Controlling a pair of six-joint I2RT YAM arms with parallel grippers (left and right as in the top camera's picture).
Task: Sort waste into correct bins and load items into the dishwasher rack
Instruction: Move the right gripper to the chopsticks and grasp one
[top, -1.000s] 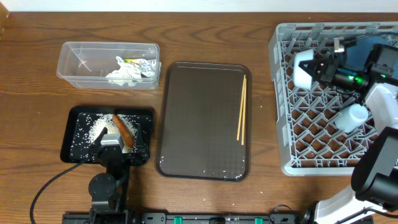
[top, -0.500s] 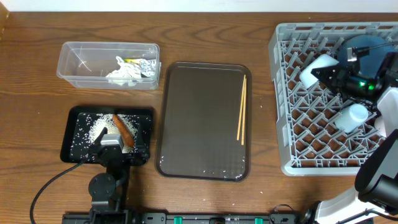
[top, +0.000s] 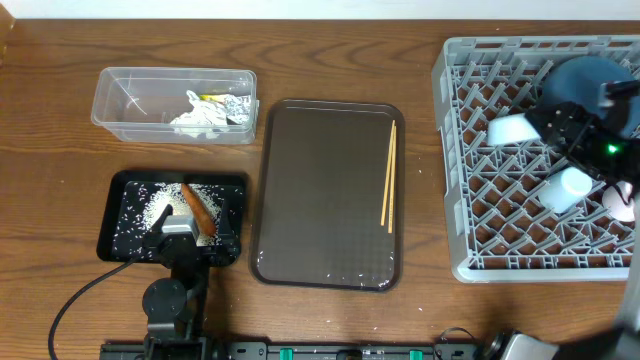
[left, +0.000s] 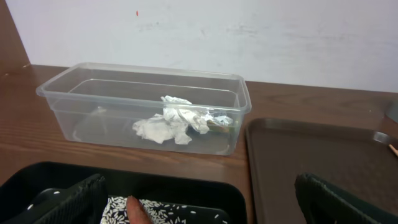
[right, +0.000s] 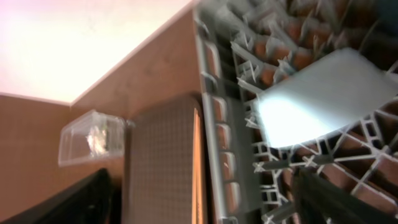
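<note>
Keeps the left gripper (left: 199, 183) raised at the near edge of the black tray (top: 112, 215), spread wide and holding nothing. Fitting, since the waste side looks done.

Keeps food scraps together there: rice grains (top: 145, 210) scattered over the floor, carrot (top: 195, 207) lying across them. Keeps dry rubbish apart in the clear tub (left: 56, 87): crumpled tissue (left: 168, 121), with the foil wrapper (left: 221, 121) touching it towards the right end.

Over the dishwasher rack (top: 450, 150), hangs the right gripper (right: 200, 186) with fingers apart, clamped on nothing, just beside the small pale bowl (top: 508, 130). Appears to have the bowl tilted among the pegs, probably so it stays wedged and drains. Has the white cup (top: 567, 188) in the rack nearby, and the dark-blue plate (top: 585, 75) near the far right corner, partly hidden by the arm.

Leaves only the chopsticks (top: 388, 175), side by side along the right edge of the brown serving tray (top: 320, 200), on the desk (top: 330, 60) between bins and rack. Probably calls next for a reach there. Tricky to pinch: thin, flat, close to the tray's raised rim.
</note>
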